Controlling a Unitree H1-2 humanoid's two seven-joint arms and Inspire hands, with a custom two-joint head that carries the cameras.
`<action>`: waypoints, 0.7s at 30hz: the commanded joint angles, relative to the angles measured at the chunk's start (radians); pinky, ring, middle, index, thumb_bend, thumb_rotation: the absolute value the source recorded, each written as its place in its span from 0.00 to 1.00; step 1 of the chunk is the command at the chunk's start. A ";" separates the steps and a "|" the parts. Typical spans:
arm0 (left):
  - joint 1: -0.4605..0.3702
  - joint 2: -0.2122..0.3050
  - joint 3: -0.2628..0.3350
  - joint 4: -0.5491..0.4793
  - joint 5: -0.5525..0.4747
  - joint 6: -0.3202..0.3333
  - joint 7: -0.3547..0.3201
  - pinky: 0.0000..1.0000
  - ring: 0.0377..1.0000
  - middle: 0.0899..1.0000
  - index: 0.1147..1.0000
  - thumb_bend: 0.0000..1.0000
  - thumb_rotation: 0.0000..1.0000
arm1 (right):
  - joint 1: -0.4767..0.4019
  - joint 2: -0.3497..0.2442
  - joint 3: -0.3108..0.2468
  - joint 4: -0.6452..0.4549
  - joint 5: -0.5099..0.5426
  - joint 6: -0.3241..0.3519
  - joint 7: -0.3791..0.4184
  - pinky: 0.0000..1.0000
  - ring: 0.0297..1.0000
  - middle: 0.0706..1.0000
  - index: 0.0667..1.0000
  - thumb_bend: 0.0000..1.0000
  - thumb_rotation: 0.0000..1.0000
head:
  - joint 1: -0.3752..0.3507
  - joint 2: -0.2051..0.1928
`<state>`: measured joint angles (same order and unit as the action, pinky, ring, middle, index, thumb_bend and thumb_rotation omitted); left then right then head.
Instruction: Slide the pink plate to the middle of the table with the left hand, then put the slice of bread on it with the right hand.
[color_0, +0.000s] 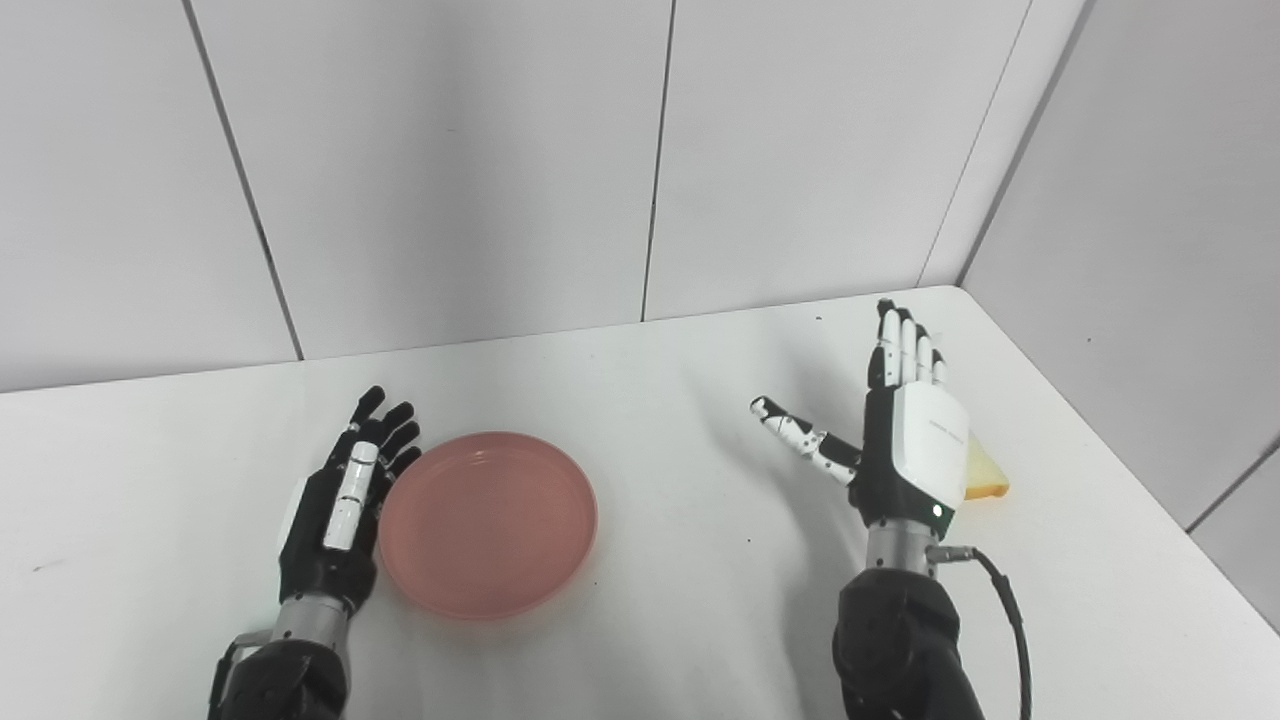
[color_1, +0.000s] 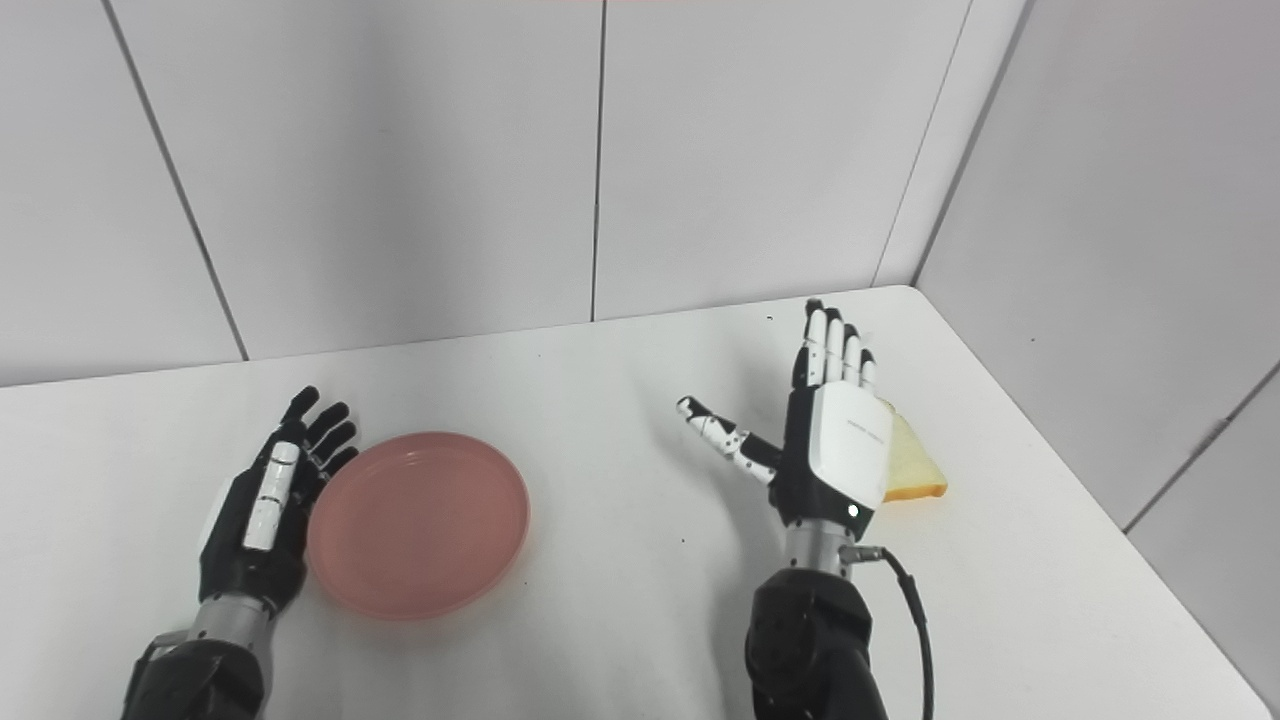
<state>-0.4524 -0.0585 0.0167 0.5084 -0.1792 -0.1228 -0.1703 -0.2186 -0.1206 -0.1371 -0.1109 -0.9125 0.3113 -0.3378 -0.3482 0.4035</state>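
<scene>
The pink plate (color_0: 488, 522) lies on the white table (color_0: 680, 400), left of centre. My left hand (color_0: 345, 500) is open, fingers straight, set edge-on against the plate's left rim. My right hand (color_0: 905, 430) is open, fingers straight and thumb spread, raised at the right side of the table. The slice of bread (color_1: 912, 462) lies flat on the table just right of that hand, partly hidden behind it; it also shows in the left eye view (color_0: 983, 476).
White wall panels stand behind the table and along its right side. The table's right edge (color_0: 1120, 440) runs close to the bread. A black cable (color_0: 1005, 600) hangs from my right wrist.
</scene>
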 joint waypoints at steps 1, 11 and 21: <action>0.029 -0.008 -0.007 0.045 0.003 0.044 -0.001 0.87 0.89 0.87 0.91 0.62 0.75 | -0.054 -0.037 -0.011 -0.015 -0.023 0.038 -0.025 1.00 1.00 1.00 0.97 1.00 0.69 | 0.000 0.001; 0.018 -0.003 -0.003 0.080 -0.001 0.025 -0.020 0.86 0.89 0.86 0.92 0.67 0.76 | -0.158 -0.135 -0.108 0.032 -0.034 0.155 0.125 1.00 1.00 1.00 1.00 1.00 0.61 | -0.031 -0.006; 0.022 0.003 -0.003 0.067 -0.001 0.038 -0.022 0.84 0.89 0.86 0.92 0.66 0.77 | -0.234 -0.092 -0.308 0.062 -0.345 0.159 0.432 1.00 1.00 1.00 0.96 1.00 0.53 | -0.036 -0.003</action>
<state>-0.4692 -0.0600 0.0159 0.5399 -0.1796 -0.1412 -0.1925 -0.4071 -0.2141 -0.4248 -0.0306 -1.2053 0.4742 0.0524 -0.3835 0.4004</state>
